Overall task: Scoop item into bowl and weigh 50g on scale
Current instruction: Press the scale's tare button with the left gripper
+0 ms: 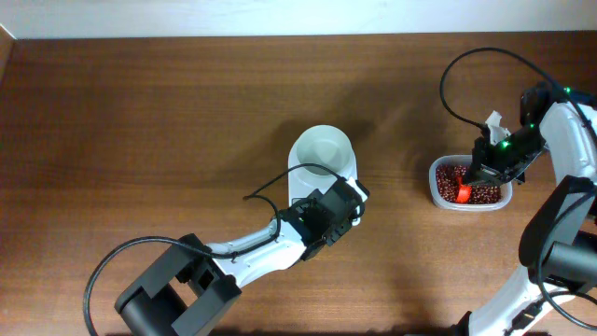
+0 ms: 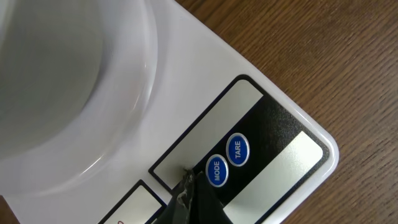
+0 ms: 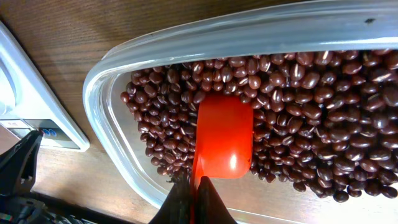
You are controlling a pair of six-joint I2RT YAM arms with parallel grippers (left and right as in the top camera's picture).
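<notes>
The white bowl [image 1: 322, 151] stands on the white scale [image 1: 353, 170], and it looks empty. In the left wrist view the bowl [image 2: 62, 81] fills the upper left, and the scale [image 2: 205, 74] shows its blue MODE and TARE buttons. My left gripper [image 1: 328, 217] is shut and empty, and its tip [image 2: 185, 183] rests on the scale's panel just left of the MODE button. The dark red-brown beans [image 1: 452, 177] lie in a clear tub [image 1: 437, 191]. My right gripper [image 1: 483, 174] is shut on the handle of a red scoop [image 3: 224, 137], which rests bottom-up on the beans [image 3: 311, 112].
The clear tub's rim [image 3: 118, 143] runs close to the scale's corner [image 3: 37, 106] in the right wrist view. Black cables loop over the table by the left arm [image 1: 270, 187] and above the right arm [image 1: 466, 65]. The table is brown wood.
</notes>
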